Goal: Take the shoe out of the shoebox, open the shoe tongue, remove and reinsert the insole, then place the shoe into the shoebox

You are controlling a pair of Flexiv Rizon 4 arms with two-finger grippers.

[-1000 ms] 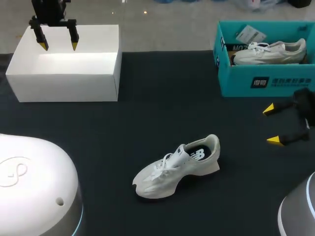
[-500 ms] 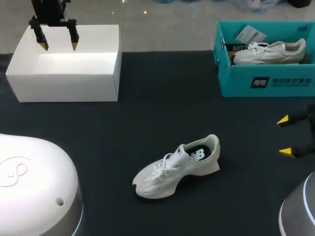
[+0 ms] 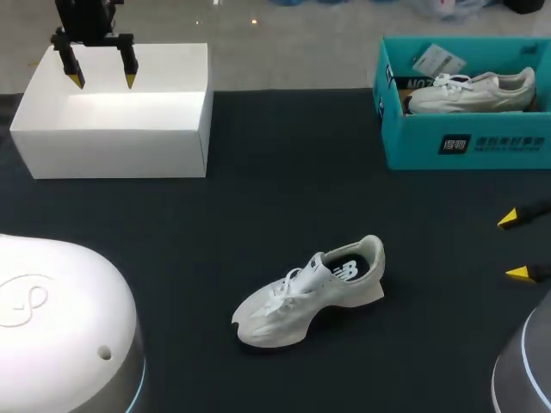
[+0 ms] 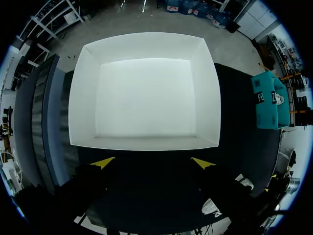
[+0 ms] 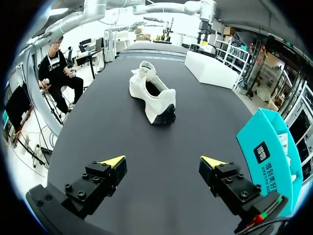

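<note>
A white sneaker (image 3: pixel 308 292) stands upright on the dark table, near the front middle, its heel toward the right; it also shows ahead of my right gripper (image 5: pixel 163 161) as the sneaker (image 5: pixel 151 98). An empty white shoebox (image 3: pixel 116 112) stands at the back left. My left gripper (image 3: pixel 100 80) hangs open above it, with the white shoebox (image 4: pixel 144 90) right under the fingers (image 4: pixel 103 162). My right gripper (image 3: pixel 518 245) stands open at the table's right edge, well clear of the sneaker, with nothing between its fingers.
A teal shoebox (image 3: pixel 465 138) at the back right holds another pale shoe (image 3: pixel 472 91) and a paper tag. The same teal box (image 5: pixel 266 152) stands beside my right gripper. Dark cloth (image 3: pixel 284 189) covers the table between the two boxes.
My right gripper has drawn back to the right, away from the sneaker, staying open. The left arm and the sneaker have not moved.
</note>
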